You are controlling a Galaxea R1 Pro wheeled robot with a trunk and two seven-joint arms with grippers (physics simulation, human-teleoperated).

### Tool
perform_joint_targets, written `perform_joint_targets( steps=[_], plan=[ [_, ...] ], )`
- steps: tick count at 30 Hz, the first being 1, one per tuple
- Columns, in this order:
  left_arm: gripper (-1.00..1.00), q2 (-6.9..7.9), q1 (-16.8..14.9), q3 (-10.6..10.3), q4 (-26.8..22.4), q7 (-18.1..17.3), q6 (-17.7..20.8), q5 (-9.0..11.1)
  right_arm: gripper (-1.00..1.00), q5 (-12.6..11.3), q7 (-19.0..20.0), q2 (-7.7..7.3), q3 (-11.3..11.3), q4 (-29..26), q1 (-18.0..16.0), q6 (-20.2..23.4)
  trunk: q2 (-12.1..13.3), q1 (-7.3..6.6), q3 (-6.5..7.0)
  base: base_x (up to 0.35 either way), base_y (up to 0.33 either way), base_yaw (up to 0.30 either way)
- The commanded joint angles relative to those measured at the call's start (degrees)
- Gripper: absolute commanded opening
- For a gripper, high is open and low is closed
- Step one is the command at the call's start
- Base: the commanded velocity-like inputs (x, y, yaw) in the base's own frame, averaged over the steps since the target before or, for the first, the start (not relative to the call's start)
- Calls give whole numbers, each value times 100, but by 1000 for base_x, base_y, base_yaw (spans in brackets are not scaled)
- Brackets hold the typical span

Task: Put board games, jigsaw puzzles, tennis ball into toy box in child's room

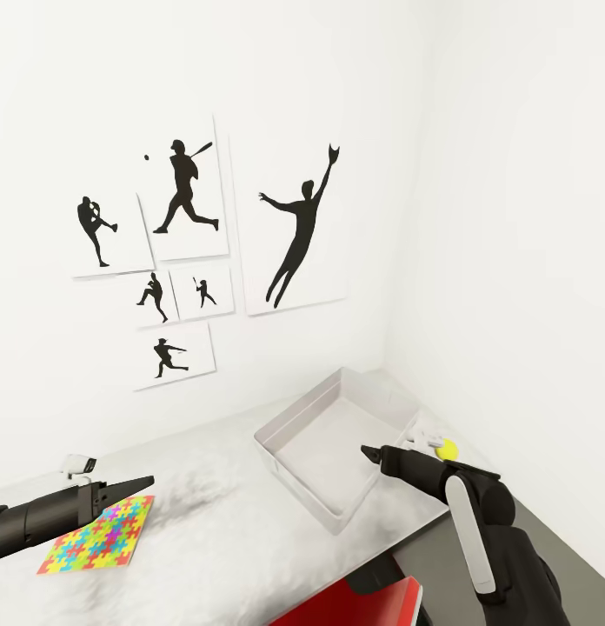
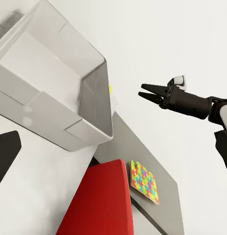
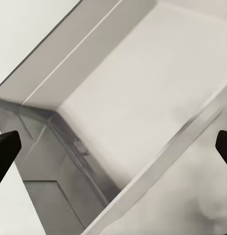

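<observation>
The toy box (image 1: 337, 435), a light grey bin with nothing in it, stands on the table (image 1: 224, 522) near the wall corner. My right gripper (image 1: 369, 453) hovers open over the box's right rim; the right wrist view looks down into the box (image 3: 138, 103). The tennis ball (image 1: 447, 449) lies just right of the box, behind that arm. One jigsaw puzzle (image 1: 98, 535) lies flat on the table at the left, with my open left gripper (image 1: 146, 481) just above it. In the left wrist view, the box (image 2: 59, 93), my right gripper (image 2: 143, 92) and another jigsaw puzzle (image 2: 144, 182) on a grey surface appear.
A red object (image 1: 359, 604) sits below the table's front edge, and is large in the left wrist view (image 2: 99, 200). White walls close in behind and to the right. Black sports silhouette prints (image 1: 294, 226) hang above the table. Bare table top lies between the puzzle and the box.
</observation>
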Motion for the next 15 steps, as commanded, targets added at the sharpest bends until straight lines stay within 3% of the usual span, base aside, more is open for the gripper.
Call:
perform_joint_targets(
  steps=[1, 15],
  plan=[
    [100, 1, -5, 2, -1, -24, 61, -5, 100, 26, 44, 10, -11, -4, -7, 33, -14, 4, -14, 0, 0, 0],
    [100, 1, -5, 1, -1, -24, 61, -5, 100, 28, 52, 4, -16, -12, -5, 29, -14, 4, -14, 0, 0, 0]
  ],
)
